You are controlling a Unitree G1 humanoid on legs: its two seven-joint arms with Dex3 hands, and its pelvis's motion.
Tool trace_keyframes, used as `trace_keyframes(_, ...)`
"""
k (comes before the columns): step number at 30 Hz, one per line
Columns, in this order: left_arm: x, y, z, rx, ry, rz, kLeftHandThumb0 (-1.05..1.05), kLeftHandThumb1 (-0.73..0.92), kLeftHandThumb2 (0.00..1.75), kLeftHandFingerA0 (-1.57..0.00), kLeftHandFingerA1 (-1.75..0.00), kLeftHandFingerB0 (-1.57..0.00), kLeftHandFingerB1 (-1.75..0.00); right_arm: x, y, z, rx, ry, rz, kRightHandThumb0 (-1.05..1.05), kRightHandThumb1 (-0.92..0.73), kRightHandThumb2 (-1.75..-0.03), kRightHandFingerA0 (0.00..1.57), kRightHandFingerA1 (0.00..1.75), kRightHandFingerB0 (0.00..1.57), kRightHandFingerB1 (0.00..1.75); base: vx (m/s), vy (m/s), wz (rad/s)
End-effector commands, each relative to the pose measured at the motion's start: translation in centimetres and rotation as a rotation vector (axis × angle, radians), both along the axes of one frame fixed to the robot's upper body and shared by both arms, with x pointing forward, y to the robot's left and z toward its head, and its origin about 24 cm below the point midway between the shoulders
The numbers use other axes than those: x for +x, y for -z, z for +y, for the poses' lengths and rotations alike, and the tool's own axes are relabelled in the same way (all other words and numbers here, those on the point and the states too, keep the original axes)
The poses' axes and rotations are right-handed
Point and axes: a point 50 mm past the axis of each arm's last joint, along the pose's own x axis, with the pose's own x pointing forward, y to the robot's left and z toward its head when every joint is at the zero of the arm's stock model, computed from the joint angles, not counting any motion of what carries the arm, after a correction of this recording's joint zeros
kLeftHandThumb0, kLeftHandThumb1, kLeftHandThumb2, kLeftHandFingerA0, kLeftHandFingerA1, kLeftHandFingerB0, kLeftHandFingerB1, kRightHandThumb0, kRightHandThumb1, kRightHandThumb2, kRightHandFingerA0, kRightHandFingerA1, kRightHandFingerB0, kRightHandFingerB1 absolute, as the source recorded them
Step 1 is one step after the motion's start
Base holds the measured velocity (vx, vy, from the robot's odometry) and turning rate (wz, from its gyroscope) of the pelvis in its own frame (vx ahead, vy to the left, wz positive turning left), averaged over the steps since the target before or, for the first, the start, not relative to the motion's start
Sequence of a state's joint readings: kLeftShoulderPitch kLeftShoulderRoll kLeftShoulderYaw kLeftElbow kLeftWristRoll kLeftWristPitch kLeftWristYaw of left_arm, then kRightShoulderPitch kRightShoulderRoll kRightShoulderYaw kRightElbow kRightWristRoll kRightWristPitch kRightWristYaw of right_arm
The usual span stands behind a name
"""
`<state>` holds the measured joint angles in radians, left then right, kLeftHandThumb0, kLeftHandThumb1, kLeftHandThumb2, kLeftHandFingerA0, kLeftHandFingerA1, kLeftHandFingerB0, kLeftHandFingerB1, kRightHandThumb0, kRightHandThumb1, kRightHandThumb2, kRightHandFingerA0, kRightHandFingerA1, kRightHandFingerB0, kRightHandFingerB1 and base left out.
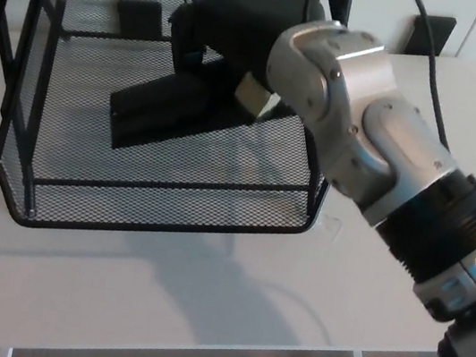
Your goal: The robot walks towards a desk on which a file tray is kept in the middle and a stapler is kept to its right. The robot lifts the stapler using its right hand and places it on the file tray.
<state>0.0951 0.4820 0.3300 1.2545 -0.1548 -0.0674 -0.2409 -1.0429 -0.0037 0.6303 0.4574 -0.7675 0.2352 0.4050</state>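
While the stapler (162, 112) lies in the tray (170, 208) mid-frame, the right hand (245, 21) hides its upper end, grip unclear; cable (431, 73) upper right.

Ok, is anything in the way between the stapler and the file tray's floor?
Nothing visible. The right hand holds the stapler already inside the file tray, over bare mesh; I cannot tell whether it touches the floor yet.

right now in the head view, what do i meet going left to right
tray wall → stapler → right hand → forearm
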Motion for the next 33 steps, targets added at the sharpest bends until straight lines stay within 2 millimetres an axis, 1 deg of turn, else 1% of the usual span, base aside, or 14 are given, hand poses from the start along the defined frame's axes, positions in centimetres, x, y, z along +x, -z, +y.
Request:
trace_keyframes(1, 0.0, -0.4, 0.4, 0.039, 0.031, 0.003, -0.97, 0.85, 1.47, -0.12, -0.86, -0.09, -0.58, -0.2, 1.0, -0.8, 0.035, 0.042, 0.007, -0.36, -0.70, -0.60, 0.80, 1.63, 0.75, 0.90, 0.00, 0.000, 0.00)
trace_keyframes(4, 0.0, -0.4, 0.5, 0.043, 0.030, 0.003, -0.97, 0.84, 1.46, -0.11, -0.85, -0.08, -0.58, -0.1, 1.3, -1.0, 0.038, 0.061, 0.040, -0.35, -0.69, -0.66, 0.76, 1.53, 0.67, 0.68, 0.00, 0.000, 0.00)
trace_keyframes(5, -0.1, -0.4, 0.4, 0.041, 0.030, 0.001, -0.98, 0.83, 1.45, -0.13, -0.86, -0.08, -0.57, -0.1, 1.4, -1.1, 0.042, 0.076, 0.062, -0.39, -0.69, -0.60, 0.76, 1.31, 0.43, 0.39, 0.00, 0.000, 0.00)
trace_keyframes(6, -0.1, -0.4, 0.4, 0.040, 0.028, 0.001, -1.05, 0.92, 1.12, -0.31, -1.06, 0.00, -0.59, 0.0, 1.5, -1.2, 0.027, 0.085, 0.084, -0.46, -0.68, -0.60, 0.50, 0.89, 0.26, 0.30, 0.00, 0.000, 0.00)
trace_keyframes(7, -0.1, -0.4, 0.4, 0.038, 0.029, 0.003, -0.98, 0.82, 1.46, -0.12, -0.87, -0.08, -0.58, 0.2, 1.3, -1.2, -0.016, 0.093, 0.111, -0.56, -0.65, -0.61, 0.21, 0.57, 0.12, 0.30, 0.00, 0.000, 0.00)
trace_keyframes(8, -0.2, -0.4, 0.4, 0.038, 0.038, 0.006, -1.04, 0.92, 1.11, -0.29, -1.04, 0.00, -0.60, 0.4, 1.0, -1.3, -0.062, 0.101, 0.129, -0.86, -0.48, -0.83, 0.00, 0.16, 0.00, 0.10, 0.00, 0.000, 0.00)
trace_keyframes(16, -0.3, -0.4, 0.4, 0.044, 0.030, 0.010, -1.04, 0.92, 1.13, -0.29, -1.06, 0.00, -0.65, 1.0, -2.4, -1.2, -0.231, 0.110, 0.113, -0.98, -0.58, -0.90, 0.00, 0.16, 0.00, 0.00, 0.00, 0.000, 0.00)
trace_keyframes(17, -0.3, -0.5, 0.5, 0.043, 0.051, 0.013, -0.98, 0.84, 1.46, -0.13, -0.86, -0.11, -0.61, 1.1, -3.4, -1.3, -0.254, 0.110, 0.102, -1.00, -0.60, -0.90, 0.00, 0.17, 0.00, 0.00, 0.00, 0.000, 0.00)
trace_keyframes(18, -0.3, -0.4, 0.5, 0.041, 0.045, 0.014, -0.98, 0.83, 1.46, -0.11, -0.84, -0.11, -0.60, 1.2, -4.0, -1.2, -0.255, 0.111, 0.101, -0.99, -0.59, -0.90, 0.00, 0.17, 0.00, 0.01, 0.00, 0.000, 0.00)
trace_keyframes(22, -0.3, -0.4, 0.5, 0.047, 0.043, 0.017, -0.97, 0.84, 1.45, -0.16, -0.87, -0.11, -0.59, 1.3, -5.3, -1.2, -0.256, 0.111, 0.097, -0.98, -0.57, -0.89, 0.00, 0.19, 0.00, 0.06, 0.00, 0.000, 0.00)
trace_keyframes(23, -0.3, -0.4, 0.5, 0.047, 0.046, 0.020, -0.98, 0.83, 1.45, -0.23, -0.91, -0.12, -0.60, 1.4, -6.5, -1.1, -0.284, 0.102, 0.069, -0.90, -0.48, -0.74, 0.00, 0.00, 0.00, 0.00, 0.00, 0.000, 0.00)
trace_keyframes(27, -0.6, -0.3, 0.5, 0.053, 0.032, 0.029, -0.98, 0.83, 1.45, -0.28, -0.94, -0.11, -0.59, 1.1, -8.6, -0.7, -0.258, 0.061, 0.047, -1.02, -0.58, -0.90, 0.00, 0.17, 0.00, 0.00, 0.00, 0.000, 0.00)
trace_keyframes(28, -0.5, -0.3, 0.5, 0.045, 0.025, 0.021, -0.98, 0.82, 1.44, -0.27, -0.93, -0.11, -0.59, 1.0, -9.5, -0.6, -0.273, 0.078, 0.045, -0.85, -0.49, -0.71, 0.00, 0.00, 0.00, 0.00, 0.00, 0.000, 0.00)
trace_keyframes(33, -0.8, -0.2, 0.4, 0.038, 0.020, 0.028, -0.98, 0.82, 1.45, -0.23, -0.91, -0.11, -0.60, 1.5, -16.1, -3.6, -0.188, 0.172, -0.017, -1.05, -0.66, -1.00, 0.00, 0.06, 0.00, 0.01, 0.00, 0.000, 0.00)
